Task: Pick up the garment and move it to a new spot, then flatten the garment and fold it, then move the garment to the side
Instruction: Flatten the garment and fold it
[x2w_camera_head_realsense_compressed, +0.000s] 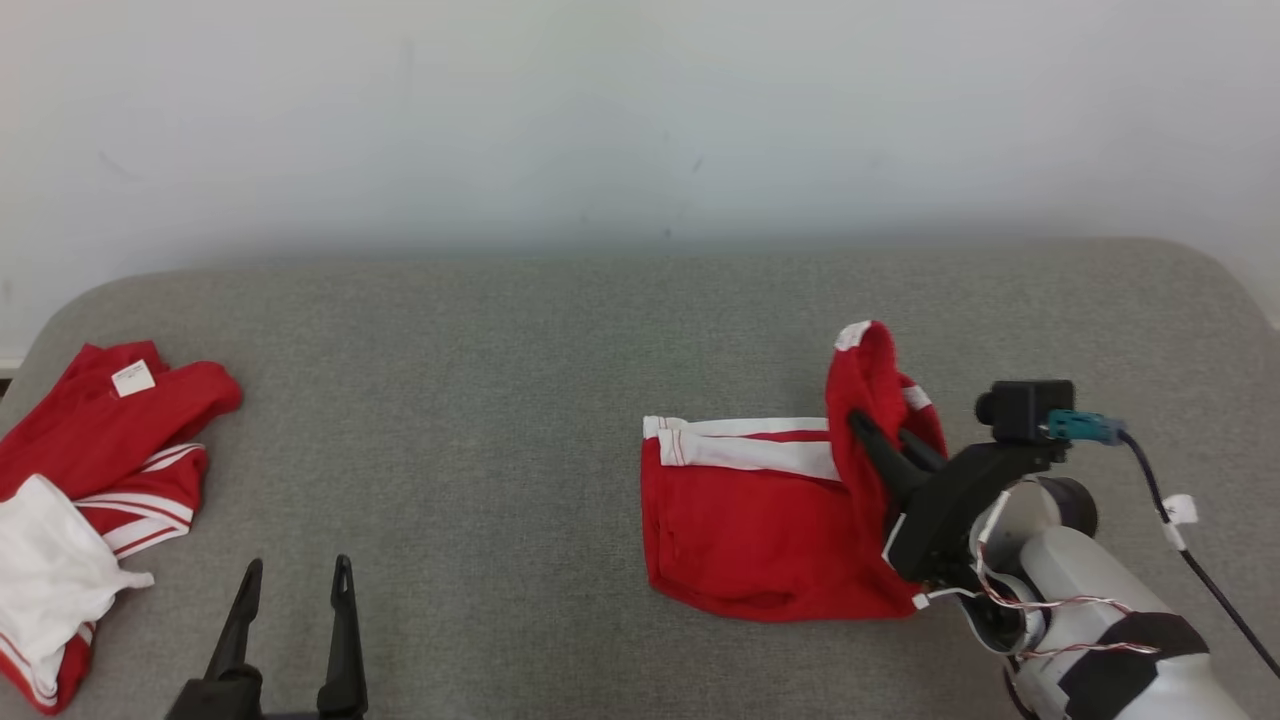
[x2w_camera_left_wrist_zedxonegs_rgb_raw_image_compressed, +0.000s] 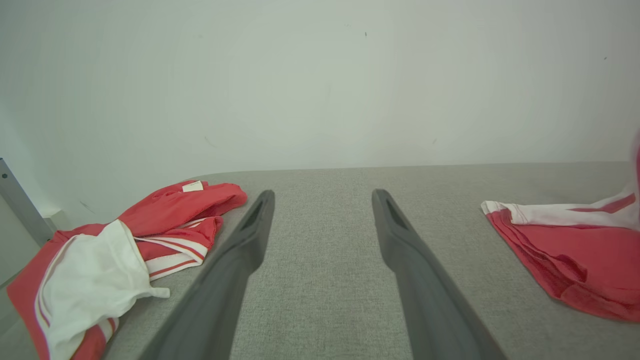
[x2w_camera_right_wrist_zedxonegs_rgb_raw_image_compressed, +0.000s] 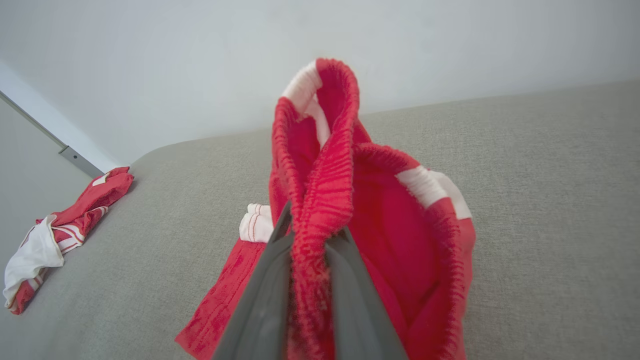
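The garment (x2w_camera_head_realsense_compressed: 760, 530) is a pair of red shorts with white side stripes, lying partly folded right of centre on the grey table. Its elastic waistband (x2w_camera_right_wrist_zedxonegs_rgb_raw_image_compressed: 320, 165) is lifted into an upright fold, and my right gripper (x2w_camera_head_realsense_compressed: 880, 435) is shut on that band. The same garment (x2w_camera_left_wrist_zedxonegs_rgb_raw_image_compressed: 575, 250) shows at the right edge of the left wrist view. My left gripper (x2w_camera_head_realsense_compressed: 295, 580) stands open near the front left, nothing between its fingers (x2w_camera_left_wrist_zedxonegs_rgb_raw_image_compressed: 250, 235), well apart from the garment.
A pile of red and white clothes (x2w_camera_head_realsense_compressed: 90, 480) lies at the table's left edge, close to my left gripper. The grey table (x2w_camera_head_realsense_compressed: 500, 400) ends at a pale wall behind. A cable (x2w_camera_head_realsense_compressed: 1200, 570) trails from the right wrist.
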